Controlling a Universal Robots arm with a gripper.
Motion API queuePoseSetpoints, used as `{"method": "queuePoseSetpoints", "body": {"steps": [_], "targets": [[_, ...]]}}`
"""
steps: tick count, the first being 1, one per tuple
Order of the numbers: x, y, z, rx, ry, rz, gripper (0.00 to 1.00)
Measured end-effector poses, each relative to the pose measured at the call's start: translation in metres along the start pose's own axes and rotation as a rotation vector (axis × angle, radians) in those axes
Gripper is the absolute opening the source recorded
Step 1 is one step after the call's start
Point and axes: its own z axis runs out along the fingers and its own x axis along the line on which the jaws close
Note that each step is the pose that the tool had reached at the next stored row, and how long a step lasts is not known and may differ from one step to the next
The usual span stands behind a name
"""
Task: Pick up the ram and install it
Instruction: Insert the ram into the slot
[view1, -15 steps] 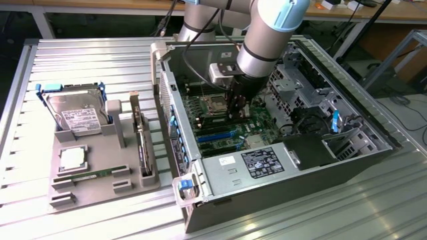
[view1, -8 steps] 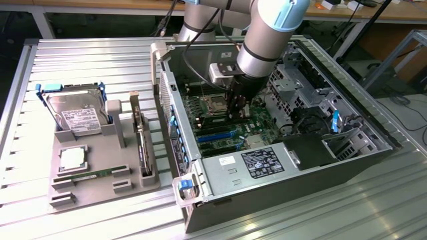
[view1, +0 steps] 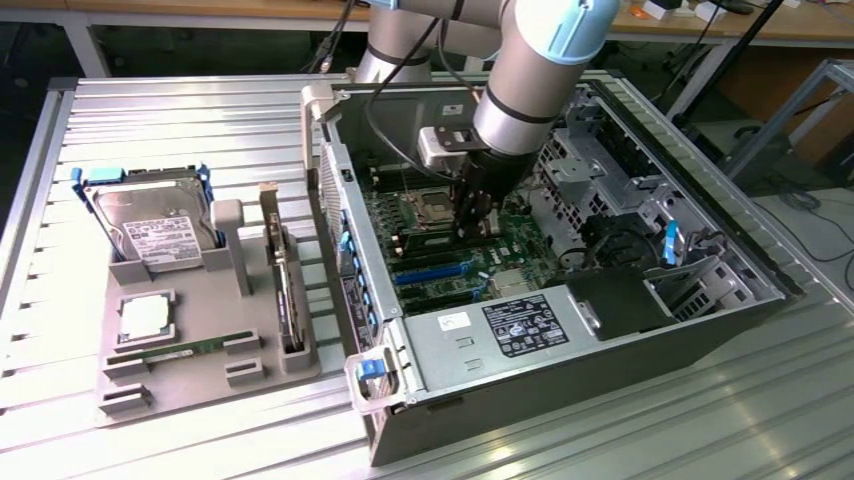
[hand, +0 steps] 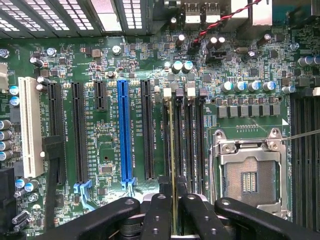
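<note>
The gripper (hand: 173, 202) is clenched on the ram (hand: 172, 145), which stands on edge between its 2 fingers inside the open computer case (view1: 454, 360). The ram lines up along 1 of the black DIMM slots (hand: 190, 145) on the motherboard (hand: 100, 75), beside the empty CPU socket (hand: 250, 172). Whether it is seated I cannot tell. A 2nd ram stick (view1: 180, 347) lies in the gray tray (view1: 200, 385) on the tabletop (view1: 160, 120).
</note>
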Motion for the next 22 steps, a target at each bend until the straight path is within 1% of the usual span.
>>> {"method": "queuePoseSetpoints", "body": {"steps": [4,5,10,11,12,13,15,16,17,18,19,20,21,22], "targets": [[0.0,-0.0001,0.0017,0.0002,0.0001,0.0,0.15],[0.0,-0.0002,0.0028,0.0001,0.0013,0.0,0.15],[0.0,-0.0002,0.0029,0.0001,0.0018,0.0,0.16],[0.0,-0.0001,0.0029,0.0002,0.0018,0.0,0.22],[0.0,0.0,0.0006,0.0003,0.0015,0.0,0.22],[0.0,0.0002,-0.0041,0.0003,0.0017,0.002,0.22],[-0.001,0.001,-0.0214,0.0007,0.0017,0.008,0.22],[-0.002,0.0014,-0.0289,0.0007,0.0028,0.01,0.22],[-0.003,0.0018,-0.0366,0.001,0.0042,0.012,0.14],[-0.003,0.002,-0.041,0.001,0.0057,0.013,0.14],[-0.004,0.0022,-0.0458,0.0011,0.0068,0.013,0.1],[-0.006,0.0027,-0.0539,0.0013,0.0085,0.014,0.1],[-0.007,0.0028,-0.0577,0.0008,0.0114,0.015,0.1],[-0.007,0.0028,-0.0577,0.0009,0.0115,0.015,0.1]]}}
